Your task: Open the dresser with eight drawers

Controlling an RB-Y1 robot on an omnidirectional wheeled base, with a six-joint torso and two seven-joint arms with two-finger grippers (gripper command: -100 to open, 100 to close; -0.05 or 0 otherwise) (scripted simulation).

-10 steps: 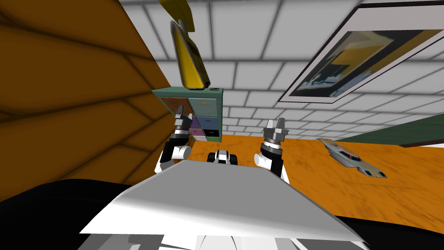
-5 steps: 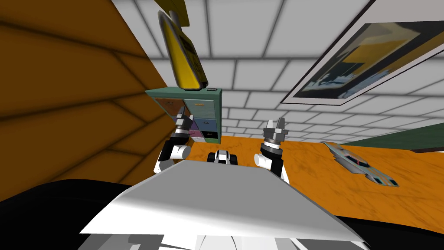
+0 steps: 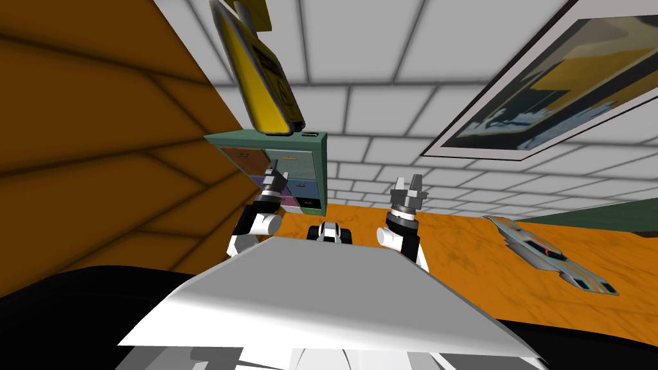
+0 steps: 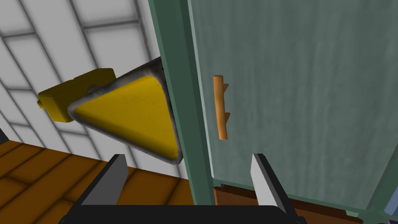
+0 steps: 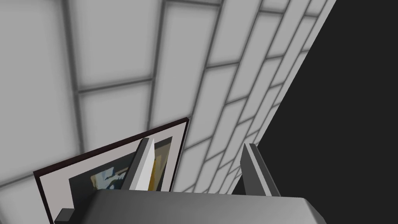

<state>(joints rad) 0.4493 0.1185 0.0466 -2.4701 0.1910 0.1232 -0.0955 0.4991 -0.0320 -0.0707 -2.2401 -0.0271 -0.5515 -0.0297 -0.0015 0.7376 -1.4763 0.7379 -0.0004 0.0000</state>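
Wall at far left: brown panelled surface (image 3: pixel 96 128), beside the dresser.
Yellow object: flat yellow slab with a grey rim (image 3: pixel 257 83), standing on the dresser top. In the left wrist view (image 4: pixel 132 116) it lay just past the dresser's edge.
Dresser: green frame (image 3: pixel 257 138) against the white tiled wall, with drawer fronts in several colours. The arm hid some fronts, so the drawer count could not be read.
Target drawer: grey-green front (image 4: pixel 303 97), probably in the top row, carrying a slim orange-brown handle (image 4: pixel 220 107).
Left gripper: raised at the dresser front (image 3: pixel 274 172). Fingers were spread wide with nothing between them (image 4: pixel 188 155).
Handle versus left gripper: handle lay ahead of the fingertips, within the span of the gap, nearer the finger over the drawer front. No contact. The green frame post (image 4: pixel 175 77) ran up between the two fingers.
Right gripper: held up well apart from the dresser (image 3: pixel 407 187), fingers parted and empty (image 5: pixel 200 142).
Wall at right: framed picture (image 3: pixel 546 96).
Floor at right: orange floor (image 3: pixel 462 250) with a long grey model (image 3: pixel 552 257) lying on it.
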